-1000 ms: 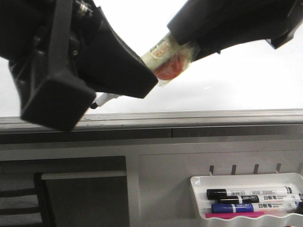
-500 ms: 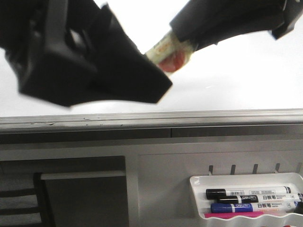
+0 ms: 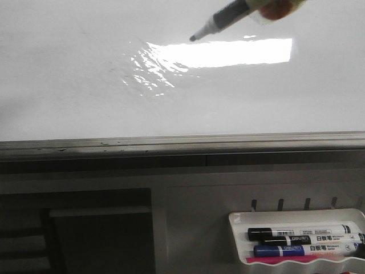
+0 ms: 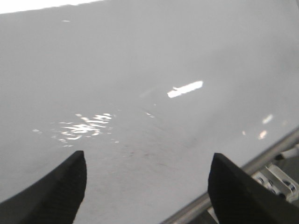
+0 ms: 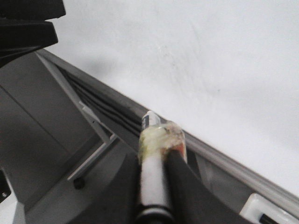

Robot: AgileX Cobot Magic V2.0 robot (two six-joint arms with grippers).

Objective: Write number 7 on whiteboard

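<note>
The whiteboard [image 3: 68,85] fills the upper front view, glossy white with a bright rectangular glare and a grey frame edge [image 3: 182,140]. No dark line of a number 7 shows on it. A marker [image 3: 219,21] reaches in from the top right, its bare dark tip just off the board near the glare. My right gripper [image 5: 156,186] is shut on this marker [image 5: 154,163], which has yellowish tape wrapped round it. My left gripper [image 4: 147,158] is open and empty over the board [image 4: 140,70]; it is out of the front view.
A small white tray [image 3: 239,220] with several markers [image 3: 302,234] hangs below the board at the lower right. Grey panels and a dark recess [image 3: 97,228] lie under the frame. A black arm part [image 5: 28,23] shows in a corner of the right wrist view.
Both black arms have left the front view, uncovering the board and its glare. The marker has moved up and to the right, and its bare tip now shows.
</note>
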